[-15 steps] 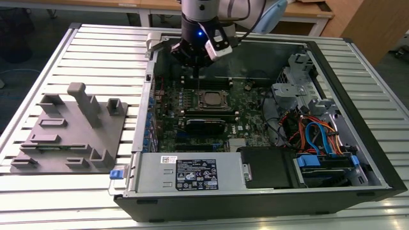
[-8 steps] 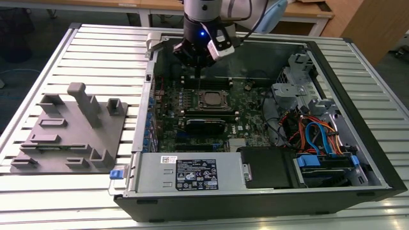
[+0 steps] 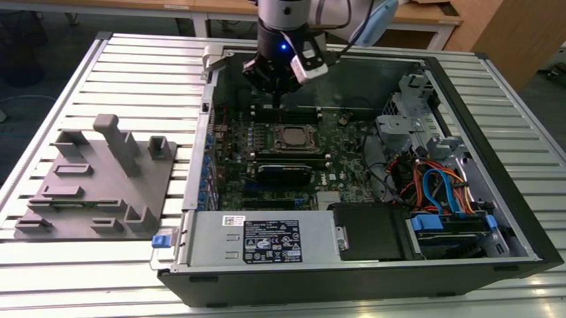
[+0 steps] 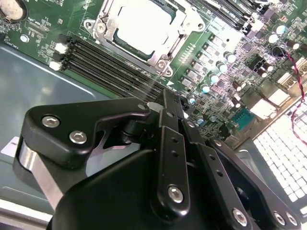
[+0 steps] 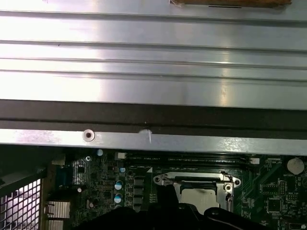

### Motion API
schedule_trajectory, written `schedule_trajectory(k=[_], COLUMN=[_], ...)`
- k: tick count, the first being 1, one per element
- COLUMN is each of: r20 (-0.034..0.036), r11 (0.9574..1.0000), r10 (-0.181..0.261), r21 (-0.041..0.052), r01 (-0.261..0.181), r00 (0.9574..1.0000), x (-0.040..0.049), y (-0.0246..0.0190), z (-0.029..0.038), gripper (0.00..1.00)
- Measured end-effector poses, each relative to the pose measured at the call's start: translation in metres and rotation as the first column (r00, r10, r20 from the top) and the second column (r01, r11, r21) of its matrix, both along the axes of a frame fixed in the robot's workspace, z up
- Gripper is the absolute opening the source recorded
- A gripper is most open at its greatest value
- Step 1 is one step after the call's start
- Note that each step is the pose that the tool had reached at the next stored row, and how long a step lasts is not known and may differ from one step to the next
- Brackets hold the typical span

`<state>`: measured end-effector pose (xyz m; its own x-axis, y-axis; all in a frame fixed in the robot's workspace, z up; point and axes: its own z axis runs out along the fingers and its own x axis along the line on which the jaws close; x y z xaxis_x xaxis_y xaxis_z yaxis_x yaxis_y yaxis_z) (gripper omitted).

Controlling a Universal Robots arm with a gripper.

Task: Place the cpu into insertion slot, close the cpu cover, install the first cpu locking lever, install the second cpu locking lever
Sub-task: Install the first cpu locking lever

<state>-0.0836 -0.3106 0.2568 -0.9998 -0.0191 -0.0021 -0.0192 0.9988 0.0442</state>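
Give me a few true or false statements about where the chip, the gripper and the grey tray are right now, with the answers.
1. The cpu lies inside the window of the cpu cover. True.
2. The gripper is holding the cpu. False: it is over the memory slots, apart from the cpu.
3. The grey tray lies on the table at the exterior view's right of the computer case. False: it lies at the exterior view's left.
4. Blue and orange cables run inside the case at the exterior view's right. True.
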Motion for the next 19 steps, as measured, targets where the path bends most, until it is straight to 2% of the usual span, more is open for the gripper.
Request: schedule_trajectory(k=[7, 8, 10, 13, 19], r20=[-0.0001, 0.0000, 0.0000, 0.0009, 0.0009], r11=[1.0000, 1.0000, 0.9999, 0.9995, 0.9993], r10=[0.000, 0.000, -0.004, -0.020, -0.023], r21=[-0.0001, 0.0023, 0.0144, 0.0241, 0.0299], r01=[0.000, 0.000, 0.004, 0.020, 0.023], r00=[1.0000, 1.0000, 1.0000, 0.9998, 0.9997], x=[0.0048, 0.0053, 0.0063, 0.0066, 0.0086], y=[0.0000, 0.0000, -0.0004, -0.0004, -0.0005], z=[-0.0015, -0.0023, -0.0035, -0.0054, -0.0093], gripper=[0.11, 0.11, 0.11, 0.11, 0.11])
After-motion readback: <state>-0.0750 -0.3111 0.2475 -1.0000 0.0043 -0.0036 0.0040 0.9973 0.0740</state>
